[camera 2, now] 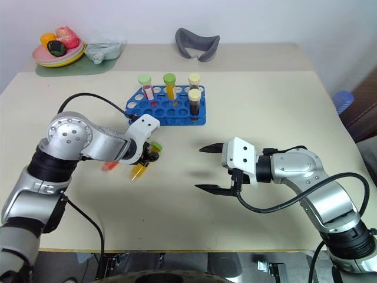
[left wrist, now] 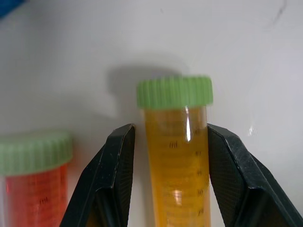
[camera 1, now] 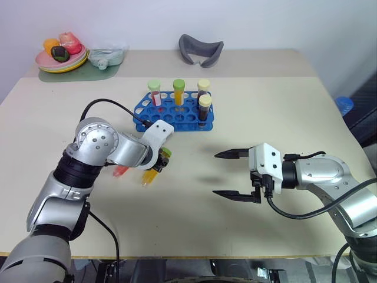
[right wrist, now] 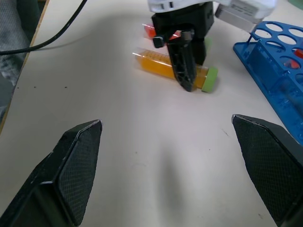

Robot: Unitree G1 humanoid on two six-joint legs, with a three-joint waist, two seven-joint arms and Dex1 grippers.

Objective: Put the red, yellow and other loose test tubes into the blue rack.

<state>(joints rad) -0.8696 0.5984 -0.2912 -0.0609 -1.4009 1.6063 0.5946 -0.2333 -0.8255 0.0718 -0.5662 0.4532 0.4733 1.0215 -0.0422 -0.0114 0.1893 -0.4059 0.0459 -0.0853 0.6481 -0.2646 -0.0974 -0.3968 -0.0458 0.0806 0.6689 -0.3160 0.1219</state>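
While the blue rack [camera 1: 175,111] stands upright mid-counter holding four capped tubes, the head view shows the left gripper [camera 1: 158,167] down on the yellow tube [camera 1: 149,175], which lies flat on the counter [camera 1: 283,106] just in front of the rack, with the red tube [camera 1: 121,171] close beside it. The right gripper [camera 1: 227,174] hovers well apart, jaws spread wide and empty. Seen from the left wrist, the jaws stand still open on both sides of the yellow tube below its green cap [left wrist: 174,91]. From the right wrist, the same gripper shows beside the rack's corner.

Faint graduation marks on yellow tube [left wrist: 176,165], digits unreadable
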